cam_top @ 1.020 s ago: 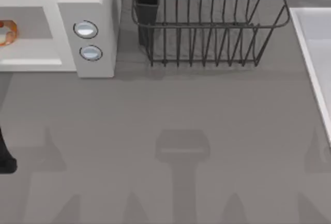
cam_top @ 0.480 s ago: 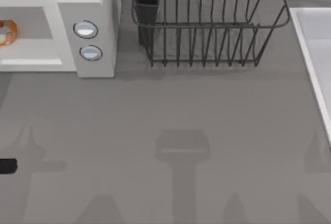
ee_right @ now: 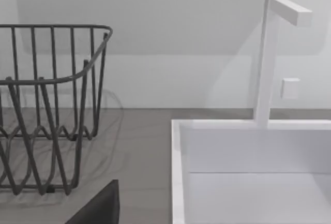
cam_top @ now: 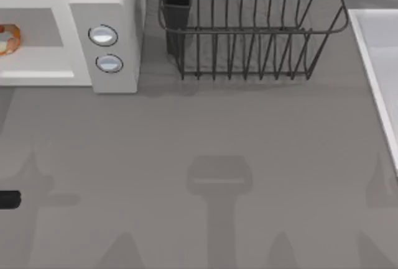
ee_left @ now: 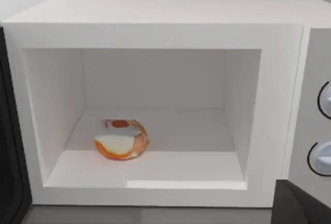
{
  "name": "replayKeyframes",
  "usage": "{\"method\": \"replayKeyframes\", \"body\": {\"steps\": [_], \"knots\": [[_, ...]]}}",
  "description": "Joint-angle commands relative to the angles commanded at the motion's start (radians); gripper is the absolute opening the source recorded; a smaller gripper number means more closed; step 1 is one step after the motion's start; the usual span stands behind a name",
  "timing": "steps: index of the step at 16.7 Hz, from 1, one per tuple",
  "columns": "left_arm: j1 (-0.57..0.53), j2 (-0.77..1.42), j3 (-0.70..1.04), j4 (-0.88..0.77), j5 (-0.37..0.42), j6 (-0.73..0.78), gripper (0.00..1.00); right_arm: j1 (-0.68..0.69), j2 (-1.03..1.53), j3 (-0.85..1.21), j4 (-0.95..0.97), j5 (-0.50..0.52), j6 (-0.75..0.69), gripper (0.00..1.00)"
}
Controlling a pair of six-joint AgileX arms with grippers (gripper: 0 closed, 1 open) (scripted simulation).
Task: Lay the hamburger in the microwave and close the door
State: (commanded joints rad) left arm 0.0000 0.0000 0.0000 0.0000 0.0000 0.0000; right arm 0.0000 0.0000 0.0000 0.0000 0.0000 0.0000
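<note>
The white microwave (cam_top: 106, 8) stands at the table's back left, and its cavity (ee_left: 155, 105) is open. On the cavity floor the orange-brown hamburger (ee_left: 121, 139) lies free, left of centre, also seen at the picture's left edge as the hamburger (cam_top: 7, 39). The door (ee_left: 7, 141) is swung open; it shows as a dark strip beside the cavity. My left gripper (cam_top: 7, 200) is at the left edge, in front of the microwave and well back from it, open and holding nothing. One dark fingertip (ee_left: 300, 206) shows in the left wrist view.
A dark wire dish rack (cam_top: 249, 33) stands at the back centre, right of the microwave. A white sink (cam_top: 379, 64) with a tap (ee_right: 269, 58) lies along the right edge. A dark part of my parked right gripper (ee_right: 98, 208) points toward rack and sink.
One second ago more of my left arm showed at the left edge; it has since drawn back, leaving a short dark bar. In the last half second nothing visibly moved.
</note>
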Motion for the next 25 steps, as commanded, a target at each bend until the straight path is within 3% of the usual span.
{"method": "replayKeyframes", "body": {"steps": [3, 10, 15, 25], "knots": [[0.015, 0.013, 0.006, 0.007, 0.015, 0.0, 0.0, 0.0, 0.0, 0.0, 0.0, 0.0, 0.0, 1.0], [0.156, 0.125, 0.057, 0.068, 0.155, 0.002, 0.0, 0.0, 0.0, 0.0, 0.0, 0.0, 0.0, 1.0], [0.155, 0.127, 0.056, 0.069, 0.156, 0.003, 0.0, 0.0, 0.0, 0.0, 0.0, 0.0, 0.0, 1.0], [-0.09, 0.122, 0.119, 0.001, -0.09, 0.002, 0.0, 0.0, 0.0, 0.0, 0.0, 0.0, 0.0, 1.0]]}}
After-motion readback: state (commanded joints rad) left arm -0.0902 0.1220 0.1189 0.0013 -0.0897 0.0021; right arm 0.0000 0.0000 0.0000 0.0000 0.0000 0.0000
